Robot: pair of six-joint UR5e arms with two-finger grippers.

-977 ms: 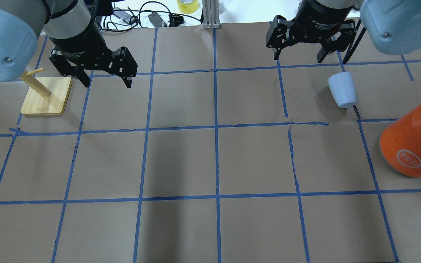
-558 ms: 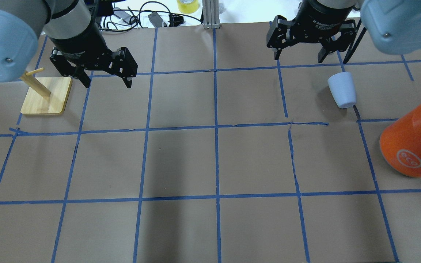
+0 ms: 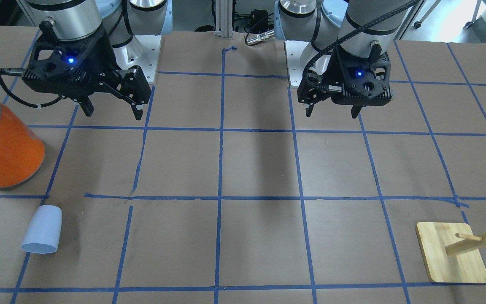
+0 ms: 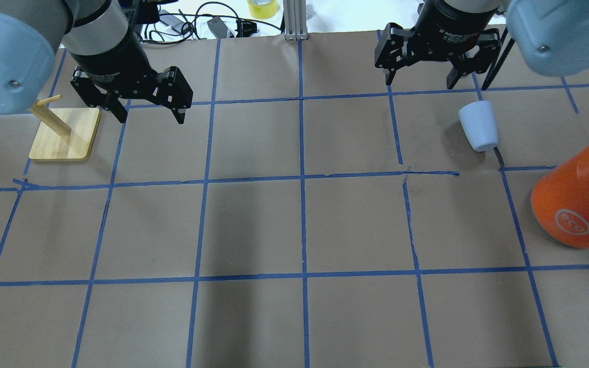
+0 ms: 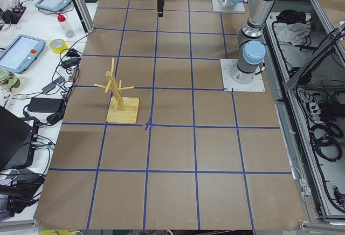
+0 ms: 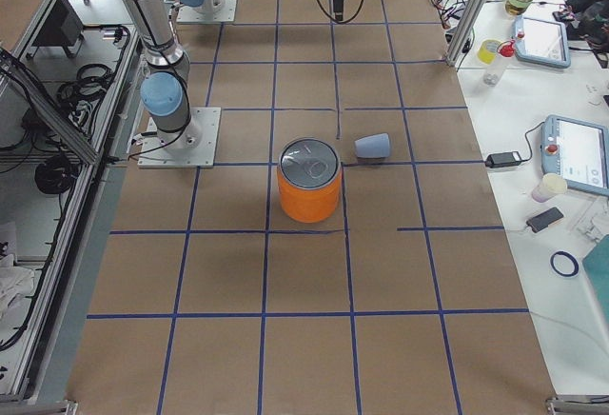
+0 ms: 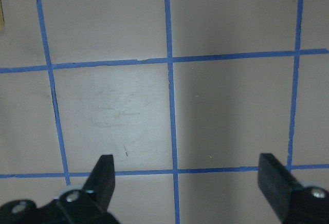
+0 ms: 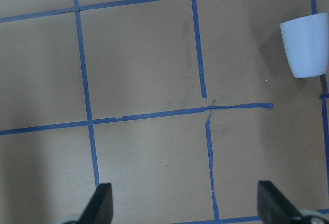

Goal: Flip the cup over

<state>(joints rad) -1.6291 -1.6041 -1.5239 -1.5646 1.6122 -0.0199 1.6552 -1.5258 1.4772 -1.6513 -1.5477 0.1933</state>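
the small pale lavender-blue tapered plastic cup (image 4: 478, 125) lies on its side in the upper right of the overhead view, its wide mouth toward the top edge. it rests on the brown paper table (image 4: 253, 225) gridded with blue tape. the right gripper (image 4: 420, 82) hangs just up and left of it in the frame, not touching, its black fingers spread wide and empty. the large orange metal-topped can (image 4: 575, 204) stands at the right edge, lower than the cup. the left gripper (image 4: 150, 117), equally spread and empty, hangs at upper left beside a light wooden peg stand (image 4: 64, 134).
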